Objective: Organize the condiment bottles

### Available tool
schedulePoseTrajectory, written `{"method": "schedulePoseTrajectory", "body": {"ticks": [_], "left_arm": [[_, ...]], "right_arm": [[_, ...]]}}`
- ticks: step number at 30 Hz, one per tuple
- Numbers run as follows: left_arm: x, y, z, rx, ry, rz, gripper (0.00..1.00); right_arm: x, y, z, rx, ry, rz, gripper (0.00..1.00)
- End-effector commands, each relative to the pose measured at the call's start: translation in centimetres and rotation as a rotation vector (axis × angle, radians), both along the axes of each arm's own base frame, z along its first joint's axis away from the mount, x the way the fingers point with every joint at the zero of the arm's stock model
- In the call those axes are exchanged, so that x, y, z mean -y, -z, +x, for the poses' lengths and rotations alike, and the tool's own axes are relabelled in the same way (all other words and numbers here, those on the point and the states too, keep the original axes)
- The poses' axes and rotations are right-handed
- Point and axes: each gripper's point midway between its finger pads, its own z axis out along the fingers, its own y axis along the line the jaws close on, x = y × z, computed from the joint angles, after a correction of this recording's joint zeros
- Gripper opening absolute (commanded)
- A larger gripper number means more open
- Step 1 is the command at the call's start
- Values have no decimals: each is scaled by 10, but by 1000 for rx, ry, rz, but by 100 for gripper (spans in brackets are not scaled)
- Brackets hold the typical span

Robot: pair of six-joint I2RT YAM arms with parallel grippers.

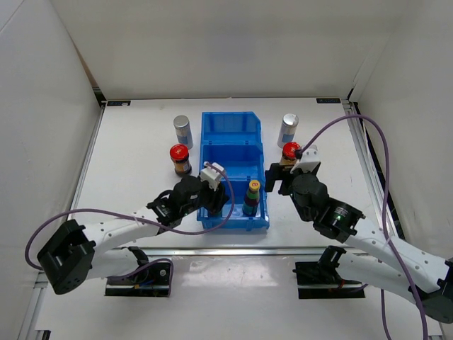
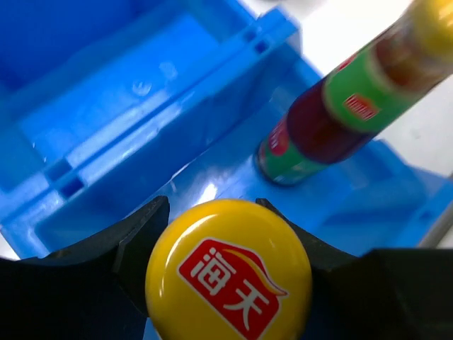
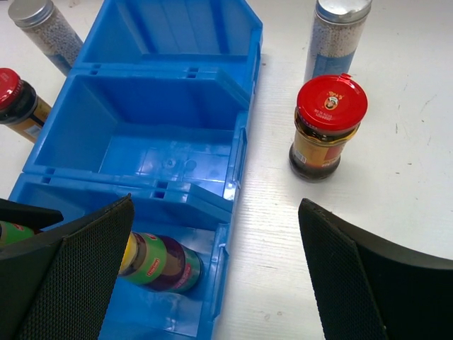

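In the left wrist view my left gripper (image 2: pixel 228 283) is shut on a yellow-capped bottle (image 2: pixel 228 273), held over the near compartment of the blue bin (image 1: pixel 231 124). A second green-red, yellow-capped bottle (image 1: pixel 251 197) (image 2: pixel 340 113) (image 3: pixel 159 262) stands in that compartment's right half. In the top view my left gripper (image 1: pixel 214 185) covers the held bottle. My right gripper (image 1: pixel 289 176) (image 3: pixel 214 234) hangs open and empty beside the bin's right wall, just short of a red-capped dark bottle (image 1: pixel 291 152) (image 3: pixel 327 127).
A silver-capped bottle (image 1: pixel 288 129) (image 3: pixel 338 35) stands behind the right red-capped one. Left of the bin stand another red-capped bottle (image 1: pixel 180 159) (image 3: pixel 18 106) and another silver-capped bottle (image 1: pixel 182 129) (image 3: pixel 42 28). White walls enclose the table.
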Motion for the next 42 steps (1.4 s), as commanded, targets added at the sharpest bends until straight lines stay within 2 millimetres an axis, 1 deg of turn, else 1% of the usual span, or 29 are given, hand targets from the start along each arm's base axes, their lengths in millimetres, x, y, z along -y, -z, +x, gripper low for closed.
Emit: {"method": "schedulePoseTrajectory", "body": {"ticks": [1, 3, 6, 7, 8, 11, 14, 15, 17, 19, 21, 22, 23, 24, 25, 27, 29, 31, 32, 33, 34, 35, 36, 37, 38, 39, 40, 41, 42], "left_arm": [[13, -43, 13, 119, -19, -140, 26], [14, -32, 13, 103, -19, -121, 29], [17, -32, 10, 115, -11, -110, 56], [14, -32, 12, 126, -22, -100, 81], [14, -32, 12, 139, -33, -88, 100], [15, -39, 13, 162, -39, -91, 100], [11, -61, 14, 212, -44, -123, 100], [9, -79, 15, 256, -50, -143, 100], [6, -104, 15, 314, -46, -168, 100], [-1, -136, 13, 404, -38, -176, 100], [-11, -158, 14, 464, -62, -165, 100], [-25, -176, 15, 516, -98, -138, 100], [-33, -183, 16, 538, -123, -118, 100], [-42, -183, 18, 553, -154, -85, 100], [-62, -193, 22, 593, -234, -44, 100], [-84, -181, 27, 600, -326, 22, 100], [-126, -170, 37, 590, -493, 88, 100], [-155, -142, 37, 553, -576, 194, 100], [-167, -140, 34, 544, -612, 188, 100], [-181, -124, 34, 522, -650, 224, 100], [-192, -118, 33, 513, -693, 229, 100], [-203, -115, 30, 517, -723, 226, 100], [-208, -116, 30, 537, -753, 209, 100], [-213, -112, 29, 563, -761, 243, 100], [-213, -120, 29, 594, -763, 213, 100], [-213, -123, 30, 614, -766, 212, 100], [-214, -122, 30, 629, -764, 227, 100], [-212, -120, 32, 627, -762, 232, 100], [-214, -113, 36, 610, -774, 268, 100]], "right_arm": [[11, -1, -1, 6, 44, 18, 100], [12, 3, -2, 1, 44, 11, 100], [15, 3, -2, -1, 56, 19, 100], [15, 3, -2, -1, 56, 19, 100], [15, 3, -2, -1, 56, 19, 100], [15, 3, -2, -1, 56, 19, 100], [17, 2, -1, 2, 64, 18, 100], [17, 2, -1, 2, 65, 18, 100], [17, 2, -1, 2, 65, 18, 100], [18, 2, -1, 4, 73, 16, 100], [20, 2, 0, 7, 83, 14, 100], [20, 2, 0, 7, 83, 14, 100], [23, 1, 1, 13, 102, 10, 100], [28, 2, 2, 15, 126, -2, 100], [32, 3, 2, 13, 147, -1, 100], [41, 2, 4, 19, 200, -4, 100], [57, 4, 7, 23, 274, -29, 100], [73, 3, 10, 28, 318, -62, 100], [77, -3, 13, 40, 330, -68, 100], [81, -3, 15, 44, 320, -117, 100], [76, -4, 17, 43, 275, -131, 100], [78, -12, 25, 69, 266, -126, 100], [76, -10, 30, 67, 236, -162, 100], [76, -10, 34, 61, 219, -200, 100], [85, -3, 45, 28, 251, -232, 100], [82, 0, 52, 9, 228, -227, 100], [92, -2, 69, -19, 266, -229, 100], [92, 0, 76, -44, 253, -225, 100], [93, 4, 83, -81, 235, -226, 100]]}}
